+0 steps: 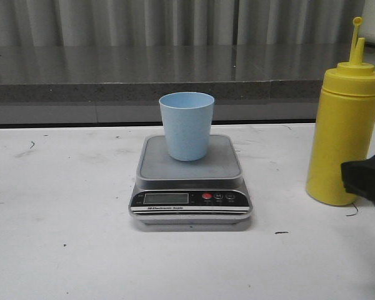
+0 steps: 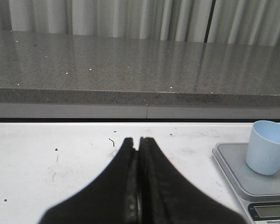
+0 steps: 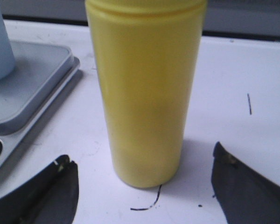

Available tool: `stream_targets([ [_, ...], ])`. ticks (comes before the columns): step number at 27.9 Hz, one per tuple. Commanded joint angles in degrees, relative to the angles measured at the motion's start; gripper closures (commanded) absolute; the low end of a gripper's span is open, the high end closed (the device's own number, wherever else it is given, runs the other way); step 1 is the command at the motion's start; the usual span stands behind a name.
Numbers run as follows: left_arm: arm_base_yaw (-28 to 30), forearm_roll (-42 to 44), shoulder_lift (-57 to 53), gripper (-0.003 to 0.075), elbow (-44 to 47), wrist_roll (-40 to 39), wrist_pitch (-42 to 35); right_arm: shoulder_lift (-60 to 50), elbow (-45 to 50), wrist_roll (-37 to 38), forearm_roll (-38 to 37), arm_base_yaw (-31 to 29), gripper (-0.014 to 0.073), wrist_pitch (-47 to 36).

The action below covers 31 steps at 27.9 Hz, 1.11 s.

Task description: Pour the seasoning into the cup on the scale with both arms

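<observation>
Left gripper (image 2: 139,140) hangs over the bare table (image 1: 62,250), fingers pressed together, gripping nothing. Centre: blue cup (image 1: 187,125) upright on the scale (image 1: 190,194). Right gripper (image 3: 144,182), jaws spread wide, flanks the yellow seasoning (image 1: 342,134) without touching.

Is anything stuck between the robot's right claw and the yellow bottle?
No. The right gripper is open, its fingers on either side of the yellow squeeze bottle, with only bare white table between them.

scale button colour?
Red button on the scale's black front panel; clearest in the front view.
</observation>
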Motion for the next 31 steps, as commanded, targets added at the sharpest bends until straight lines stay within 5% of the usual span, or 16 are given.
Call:
stream_targets([
  [1, -0.02, 0.3, 0.67, 0.074, -1.5, -0.38, -4.87, -8.84, 1.41, 0.53, 0.9, -0.26, -0.0001, -7.87],
  [5, -0.02, 0.3, 0.67, 0.074, -1.5, -0.38, -4.87, -20.56, 1.05, 3.08, 3.15, -0.26, 0.017, 0.84],
  [8, -0.02, 0.3, 0.67, 0.074, -1.5, -0.38, -4.87, -29.2, -0.87, 3.08, 2.8, -0.26, 0.0377, 12.47],
  [12, -0.02, 0.3, 0.67, 0.074, -1.5, -0.38, -4.87, -40.39, -4.07, 2.97, 0.17, -0.26, 0.0545, 28.69],
  [22, -0.02, 0.3, 0.67, 0.074, -1.5, -0.38, -4.87, -64.6, -10.44, 2.91, -2.6, -0.26, 0.0702, 60.62],
  [31, -0.02, 0.3, 0.67, 0.074, -1.5, -0.38, -4.87, -71.47, -10.59, 2.91, -4.71, -0.26, 0.0706, 63.35],
])
